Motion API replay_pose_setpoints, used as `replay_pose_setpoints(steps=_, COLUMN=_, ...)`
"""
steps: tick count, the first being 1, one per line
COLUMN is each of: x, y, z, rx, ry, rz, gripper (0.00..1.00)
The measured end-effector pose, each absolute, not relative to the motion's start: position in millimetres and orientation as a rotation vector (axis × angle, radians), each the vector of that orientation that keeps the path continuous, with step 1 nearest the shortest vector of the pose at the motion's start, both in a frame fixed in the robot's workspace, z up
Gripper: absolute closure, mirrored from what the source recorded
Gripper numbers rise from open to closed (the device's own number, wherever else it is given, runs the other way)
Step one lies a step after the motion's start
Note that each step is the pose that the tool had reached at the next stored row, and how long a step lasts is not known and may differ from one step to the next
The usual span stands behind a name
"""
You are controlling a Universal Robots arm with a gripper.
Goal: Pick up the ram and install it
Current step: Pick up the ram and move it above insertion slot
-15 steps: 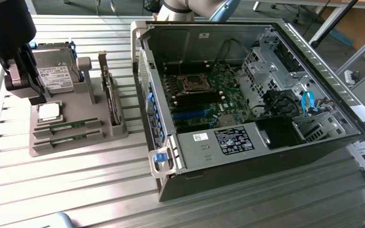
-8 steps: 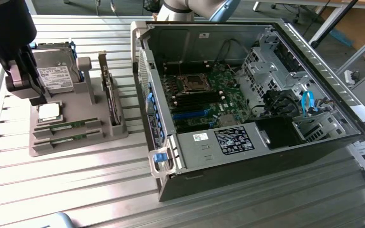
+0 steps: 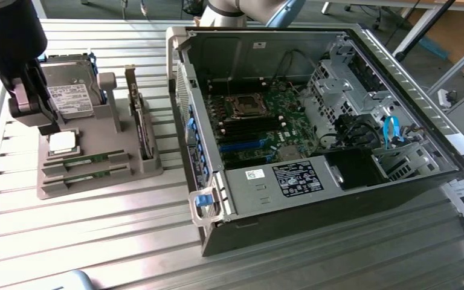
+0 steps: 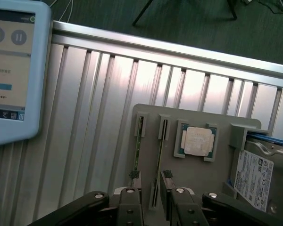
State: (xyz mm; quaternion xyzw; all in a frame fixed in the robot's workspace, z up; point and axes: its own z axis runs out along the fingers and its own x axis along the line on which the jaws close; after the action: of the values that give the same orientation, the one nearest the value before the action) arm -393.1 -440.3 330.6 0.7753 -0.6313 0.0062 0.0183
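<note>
Tablet [image 4: 12,70] partly out of view

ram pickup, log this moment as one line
stage: pre-grasp | gripper: open, over the holder | ram: on edge in holder slot beside processor, lined up between the jaws, not gripped | pc case: side open

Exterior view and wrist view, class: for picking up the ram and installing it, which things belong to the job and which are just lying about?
Belong to the job:
ram sticks
grey holder
motherboard
computer case

Just lying about:
processor chip
hard drive
expansion card
touchscreen
</note>
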Motion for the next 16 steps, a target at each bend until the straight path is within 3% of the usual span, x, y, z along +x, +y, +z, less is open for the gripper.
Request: replay_pose_setpoints(steps=16, x=-393.1, y=-440.3, z=326.7, rx=2.424, ry=-1.941, rz=0.020, gripper=0.70)
